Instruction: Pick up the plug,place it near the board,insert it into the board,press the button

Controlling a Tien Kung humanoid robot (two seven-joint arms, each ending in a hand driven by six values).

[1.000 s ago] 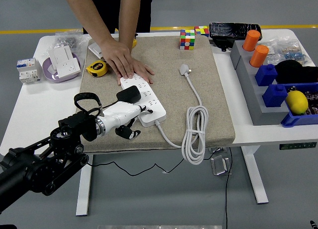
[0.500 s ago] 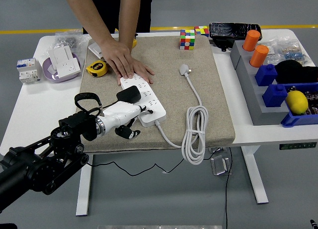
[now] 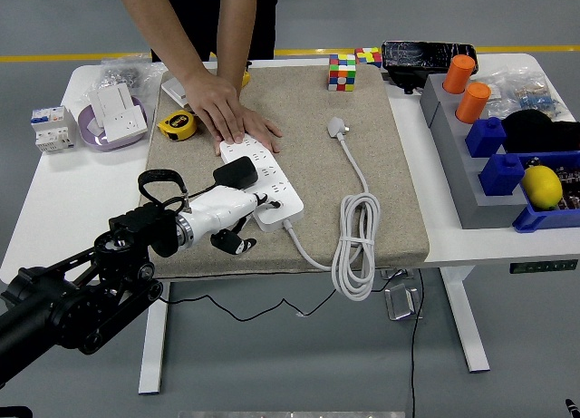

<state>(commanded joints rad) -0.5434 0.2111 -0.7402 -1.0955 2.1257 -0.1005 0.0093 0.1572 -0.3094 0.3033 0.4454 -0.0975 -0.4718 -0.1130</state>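
Now black plug (image 3: 235, 173) on board (image 3: 265, 179), above left fingers (image 3: 237, 220).

Left hand (image 3: 227, 220) seemingly presses button on board (image 3: 265, 179).

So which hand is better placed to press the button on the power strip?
The left hand, probably. It already rests at the power strip beside the black plug, while the right arm is out of view. A person's hand steadies the strip's far end.

Board (image 3: 263, 184) on mat (image 3: 381, 200) (plug (image 3: 235, 173) atop)
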